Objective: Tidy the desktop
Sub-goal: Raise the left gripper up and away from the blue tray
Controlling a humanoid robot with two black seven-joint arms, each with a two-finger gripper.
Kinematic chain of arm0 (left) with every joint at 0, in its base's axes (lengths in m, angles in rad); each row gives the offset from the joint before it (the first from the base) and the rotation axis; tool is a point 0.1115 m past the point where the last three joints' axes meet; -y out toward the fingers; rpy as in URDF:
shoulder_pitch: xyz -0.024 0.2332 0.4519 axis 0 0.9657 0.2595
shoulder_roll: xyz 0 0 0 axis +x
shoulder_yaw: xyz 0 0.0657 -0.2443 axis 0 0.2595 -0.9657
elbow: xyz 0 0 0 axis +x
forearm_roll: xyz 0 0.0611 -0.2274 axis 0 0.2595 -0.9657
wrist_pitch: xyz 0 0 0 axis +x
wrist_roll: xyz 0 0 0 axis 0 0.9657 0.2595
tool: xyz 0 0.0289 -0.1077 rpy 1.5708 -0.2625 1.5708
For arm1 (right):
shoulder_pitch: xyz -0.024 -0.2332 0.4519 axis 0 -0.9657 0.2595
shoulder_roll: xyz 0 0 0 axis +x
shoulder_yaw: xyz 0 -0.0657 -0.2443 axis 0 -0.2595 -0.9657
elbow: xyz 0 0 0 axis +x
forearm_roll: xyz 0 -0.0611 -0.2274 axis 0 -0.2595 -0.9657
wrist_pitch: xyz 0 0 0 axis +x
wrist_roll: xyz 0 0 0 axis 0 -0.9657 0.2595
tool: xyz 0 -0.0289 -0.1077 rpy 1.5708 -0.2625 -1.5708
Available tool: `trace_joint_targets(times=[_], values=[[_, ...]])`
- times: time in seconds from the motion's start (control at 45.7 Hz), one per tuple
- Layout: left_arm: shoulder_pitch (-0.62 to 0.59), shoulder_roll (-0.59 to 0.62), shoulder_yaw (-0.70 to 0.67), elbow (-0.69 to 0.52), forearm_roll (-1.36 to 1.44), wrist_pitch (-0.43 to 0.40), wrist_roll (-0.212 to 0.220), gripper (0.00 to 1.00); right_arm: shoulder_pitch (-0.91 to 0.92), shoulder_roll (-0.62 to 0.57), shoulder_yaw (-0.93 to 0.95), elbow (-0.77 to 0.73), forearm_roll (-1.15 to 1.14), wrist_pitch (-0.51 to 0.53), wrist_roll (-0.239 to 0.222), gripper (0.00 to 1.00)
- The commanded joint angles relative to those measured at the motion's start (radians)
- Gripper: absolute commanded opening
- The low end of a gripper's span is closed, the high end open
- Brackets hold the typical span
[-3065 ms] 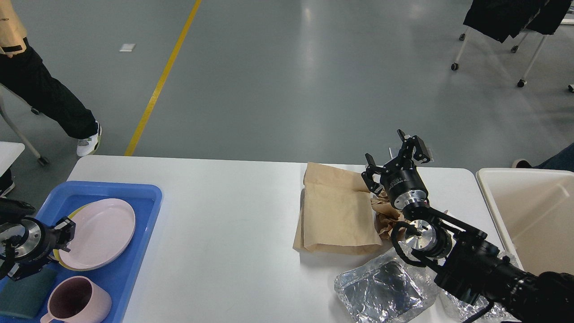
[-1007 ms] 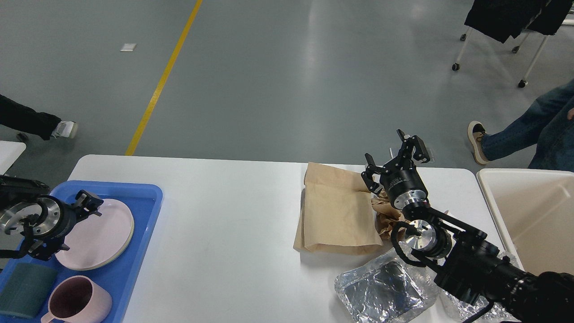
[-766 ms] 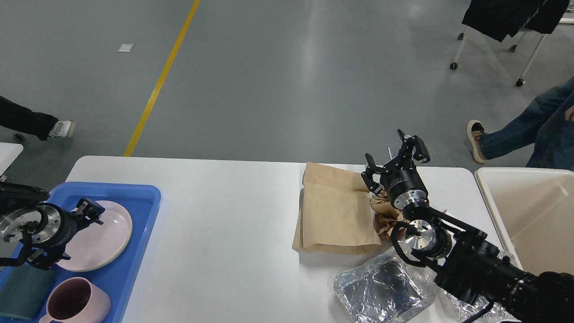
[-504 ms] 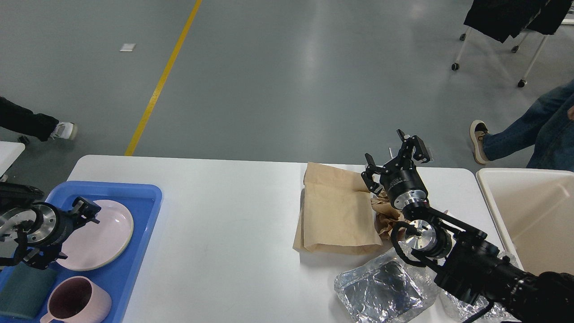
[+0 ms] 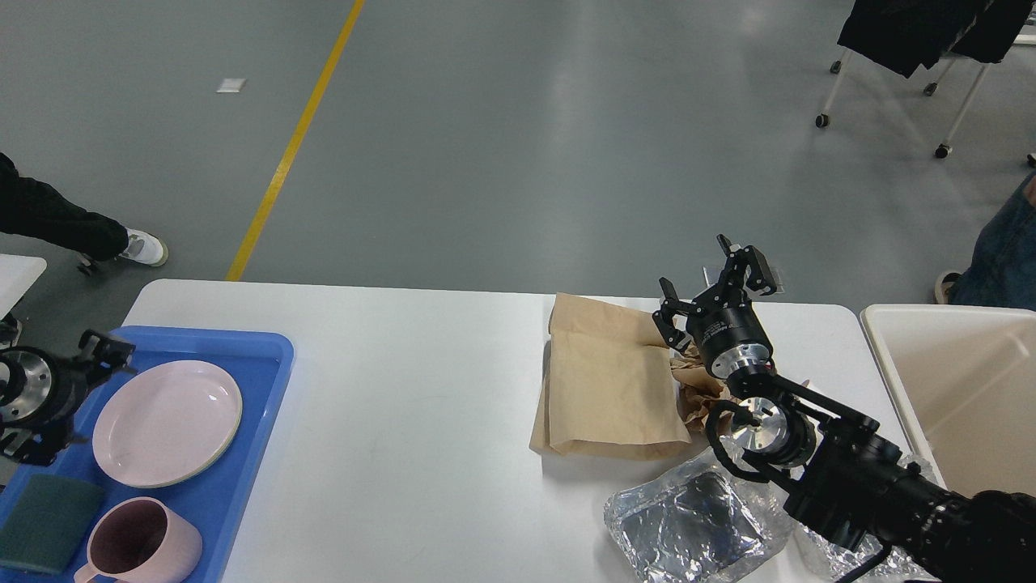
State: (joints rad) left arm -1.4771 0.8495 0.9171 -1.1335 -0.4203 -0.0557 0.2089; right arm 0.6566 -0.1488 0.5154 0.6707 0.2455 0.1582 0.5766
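The right claw [image 5: 712,283] hovered spread and empty above the brown paper bag [image 5: 607,389] on the white surface [image 5: 405,389]; the left claw's [image 5: 101,348] state was unclear. The bag looked light and limp, best pinched at an edge.

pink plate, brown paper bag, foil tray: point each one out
pink plate [image 5: 167,422]: head view, middle of its face.
brown paper bag [image 5: 605,386]: head view, flat front panel.
foil tray [image 5: 688,526]: head view, dark inside bottom.
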Motion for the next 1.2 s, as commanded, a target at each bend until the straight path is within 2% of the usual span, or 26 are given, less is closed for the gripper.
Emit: trace_joint_targets(times=[0.0, 0.088, 0.197, 0.328, 0.525, 0.744, 0.81, 0.92, 1.029, 1.182], values=[[0.061, 0.025, -0.249, 0.069, -0.031, 0.000, 0.001, 0.97, 0.000, 0.000, 0.000, 0.000, 0.000, 0.000, 0.000, 1.00], [0.132, 0.005, -0.447, 0.119, -0.074, 0.000, 0.001, 0.97, 0.000, 0.000, 0.000, 0.000, 0.000, 0.000, 0.000, 1.00], [0.239, -0.076, -0.693, 0.182, -0.084, 0.002, 0.001, 0.97, 0.000, 0.000, 0.000, -0.002, 0.000, 0.000, 0.000, 1.00], [0.362, -0.240, -0.964, 0.257, -0.086, 0.004, 0.001, 0.97, 0.001, 0.000, 0.000, -0.002, 0.000, 0.000, 0.000, 1.00], [0.475, -0.498, -1.317, 0.379, -0.074, 0.002, -0.003, 0.97, 0.002, 0.000, 0.000, -0.002, 0.000, 0.000, 0.000, 1.00], [0.570, -0.681, -1.481, 0.509, -0.072, -0.026, -0.009, 0.97, 0.002, -0.002, 0.000, 0.000, 0.000, 0.000, 0.000, 1.00], [0.595, -0.714, -1.497, 0.534, -0.060, -0.070, -0.016, 0.97, 0.002, -0.002, 0.000, 0.000, 0.000, 0.000, 0.000, 1.00], [0.623, -0.748, -1.489, 0.603, 0.029, -0.206, -0.029, 0.97, 0.000, -0.002, 0.000, 0.000, 0.000, 0.000, 0.000, 1.00], [0.644, -0.779, -1.503, 0.685, 0.149, -0.335, -0.072, 0.97, 0.000, -0.003, 0.000, 0.000, 0.000, 0.000, 0.000, 1.00], [0.658, -0.846, -1.596, 0.735, 0.164, -0.368, -0.175, 0.97, 0.000, -0.003, 0.000, 0.000, 0.000, 0.000, 0.000, 1.00]])
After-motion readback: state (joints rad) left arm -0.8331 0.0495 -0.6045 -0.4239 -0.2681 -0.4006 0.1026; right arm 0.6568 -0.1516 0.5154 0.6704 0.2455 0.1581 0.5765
